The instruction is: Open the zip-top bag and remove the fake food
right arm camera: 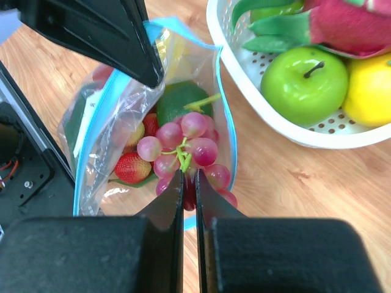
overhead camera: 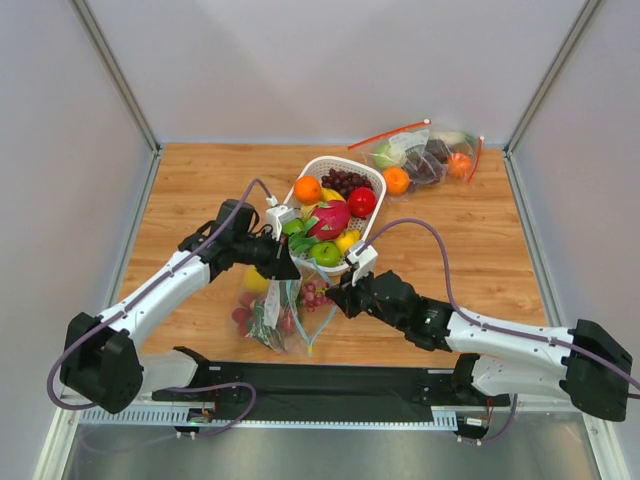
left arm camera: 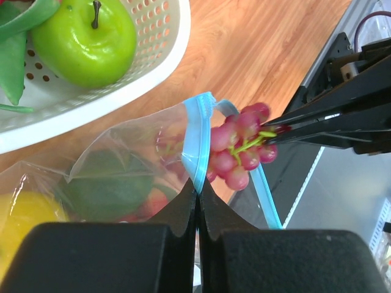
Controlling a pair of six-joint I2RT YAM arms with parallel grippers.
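The clear zip-top bag point(overhead camera: 272, 312) lies on the wood in front of the basket, its mouth open. My left gripper point(left arm camera: 198, 186) is shut on its teal zip strip point(left arm camera: 197, 137) and holds that edge up. My right gripper point(right arm camera: 189, 177) is shut on the green stem of a bunch of pink grapes point(right arm camera: 183, 143) at the bag's mouth, and the bunch point(left arm camera: 235, 146) hangs between the two sides of the strip. Fake food inside the bag includes a strawberry point(right arm camera: 131, 168), a dark green fruit point(right arm camera: 177, 101) and a yellow lemon point(left arm camera: 24, 220).
A white basket point(overhead camera: 300, 172) behind the bag holds a green apple point(right arm camera: 302, 82), a pink dragon fruit, dark grapes, an orange and other produce. A second clear bag point(overhead camera: 425, 155) with a red-orange zip lies at the back right, with a loose orange point(overhead camera: 396, 180) next to it.
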